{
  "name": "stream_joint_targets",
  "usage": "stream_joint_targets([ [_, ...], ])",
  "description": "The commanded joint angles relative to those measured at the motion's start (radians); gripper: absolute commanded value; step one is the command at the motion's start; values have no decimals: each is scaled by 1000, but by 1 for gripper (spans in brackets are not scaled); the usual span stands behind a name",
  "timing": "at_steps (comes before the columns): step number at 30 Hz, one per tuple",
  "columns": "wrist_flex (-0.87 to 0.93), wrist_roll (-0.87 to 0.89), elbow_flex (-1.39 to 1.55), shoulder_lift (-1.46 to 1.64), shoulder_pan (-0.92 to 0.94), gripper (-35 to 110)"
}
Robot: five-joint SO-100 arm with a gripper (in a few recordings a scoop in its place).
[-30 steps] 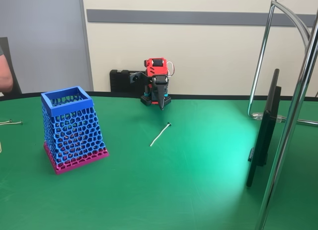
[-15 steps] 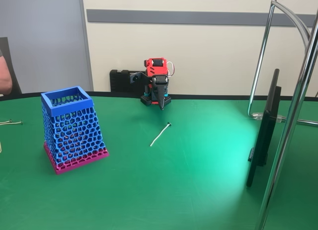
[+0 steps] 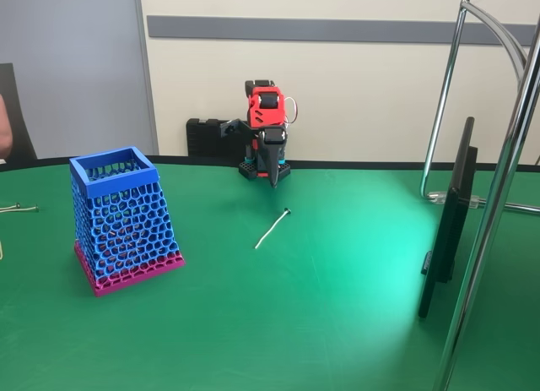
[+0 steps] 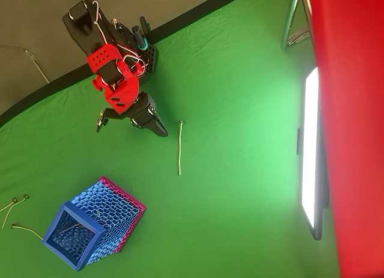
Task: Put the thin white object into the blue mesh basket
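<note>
Slightly raised since a moment ago, the arm's red upper part sits higher. Nearest, the blue mesh basket (image 3: 124, 218) holds a thin strand, seen overhead (image 4: 71, 230). Mid-tabletop lies the thin white object (image 3: 272, 229). At the far edge the gripper (image 3: 272, 180) points down, fingers together, empty.

At the fixed view's left edge we see a person's arm (image 3: 4, 125) cut off. The gripper (image 3: 272, 181) is clear enough there to tell that its fingers are together. The basket (image 4: 90, 227) hides its own bottom overhead.
</note>
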Motion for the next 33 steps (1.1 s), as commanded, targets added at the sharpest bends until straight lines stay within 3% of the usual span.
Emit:
stream_joint_targets([
  [1,-21,-26,-130,-146,5,1],
  [9,8,-135,-299,-387,0,3],
  [20,190,-388,-561,-716,-5,13],
  [33,253,-681,-563,-904,-87,18],
])
